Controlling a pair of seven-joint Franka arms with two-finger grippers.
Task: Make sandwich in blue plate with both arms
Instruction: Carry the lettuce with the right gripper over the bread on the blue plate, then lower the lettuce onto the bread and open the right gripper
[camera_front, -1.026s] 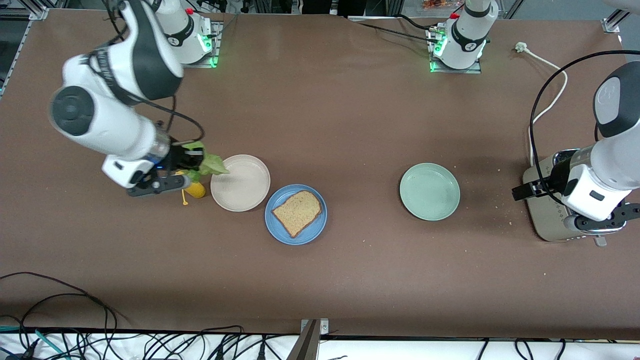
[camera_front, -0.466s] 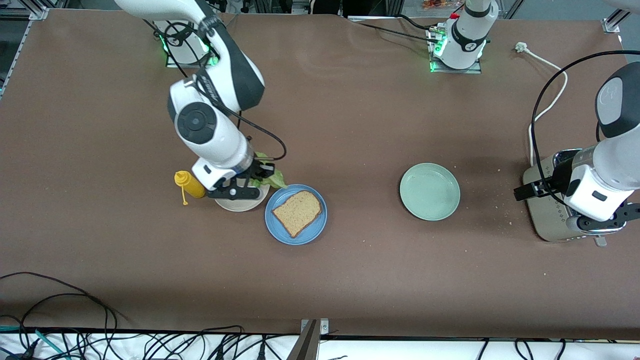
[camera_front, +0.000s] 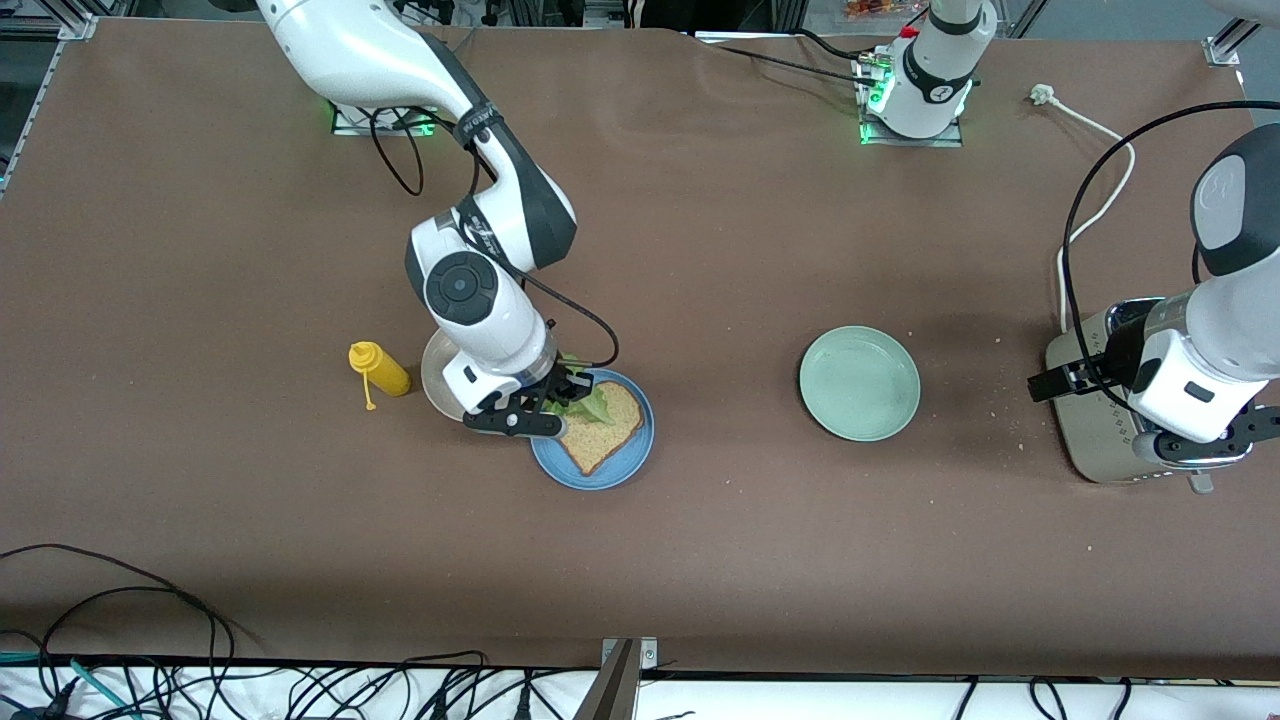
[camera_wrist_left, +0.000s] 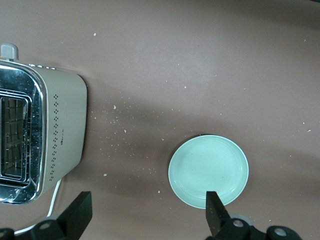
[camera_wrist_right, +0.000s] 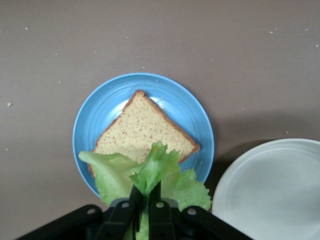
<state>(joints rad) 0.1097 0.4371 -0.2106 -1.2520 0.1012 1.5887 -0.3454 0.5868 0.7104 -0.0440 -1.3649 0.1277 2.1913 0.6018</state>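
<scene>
The blue plate (camera_front: 627, 462) lies mid-table with one brown bread slice (camera_front: 607, 432) on it. My right gripper (camera_front: 562, 398) is shut on the ruffled green lettuce leaf (camera_front: 590, 403) and holds it over the bread on the blue plate. The right wrist view shows the lettuce (camera_wrist_right: 150, 176) pinched between the fingers, over the bread (camera_wrist_right: 140, 130) and the plate (camera_wrist_right: 102, 107). My left gripper (camera_wrist_left: 147, 220) is open and empty, waiting over the table by the toaster. A second bread slice is not in view.
A beige plate (camera_front: 436, 368) sits beside the blue plate, partly hidden by the right arm. A yellow squeeze bottle (camera_front: 377, 368) lies beside it. A pale green plate (camera_front: 859, 382) lies toward the left arm's end, next to a toaster (camera_front: 1098, 425). Crumbs dot the table.
My right arm has carried the lettuce from beside the yellow bottle, across the beige plate, to over the blue plate. The left arm has barely moved.
</scene>
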